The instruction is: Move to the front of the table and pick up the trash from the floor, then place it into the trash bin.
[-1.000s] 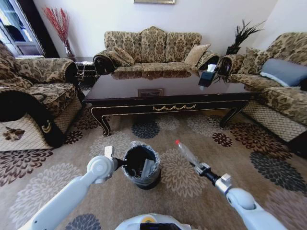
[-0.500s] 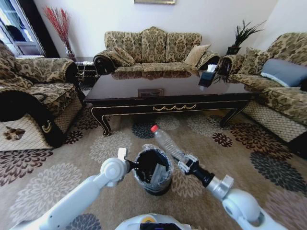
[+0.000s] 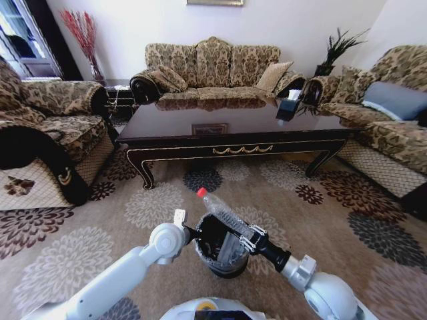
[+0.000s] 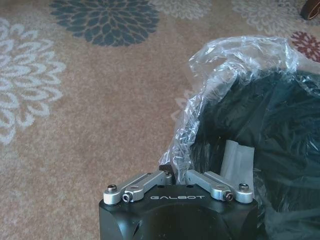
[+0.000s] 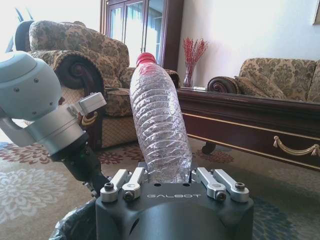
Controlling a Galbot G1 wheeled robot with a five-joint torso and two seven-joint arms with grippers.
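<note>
My right gripper (image 3: 244, 237) is shut on the base of the trash, a clear plastic bottle (image 3: 219, 208) with a red cap. It holds the bottle tilted over the open mouth of the trash bin (image 3: 230, 267). In the right wrist view the bottle (image 5: 160, 130) stands up from between the gripper (image 5: 167, 177) fingers. My left gripper (image 3: 191, 233) is shut on the bin's near-left rim. The left wrist view has that gripper (image 4: 179, 173) pinching the crinkled clear liner of the bin (image 4: 235, 60), with a pale crumpled piece (image 4: 237, 160) inside. The table (image 3: 233, 130) stands just beyond.
Sofas surround the flower-patterned carpet: one on the left (image 3: 47, 133), one behind the table (image 3: 213, 67), one on the right (image 3: 393, 113). A dark box with a white tissue (image 3: 288, 107) sits on the table top. Open carpet lies between the bin and the table.
My right gripper has swung left with the bottle, from beside the bin to over its mouth. The left arm has drawn the bin rightward and nearer to me.
</note>
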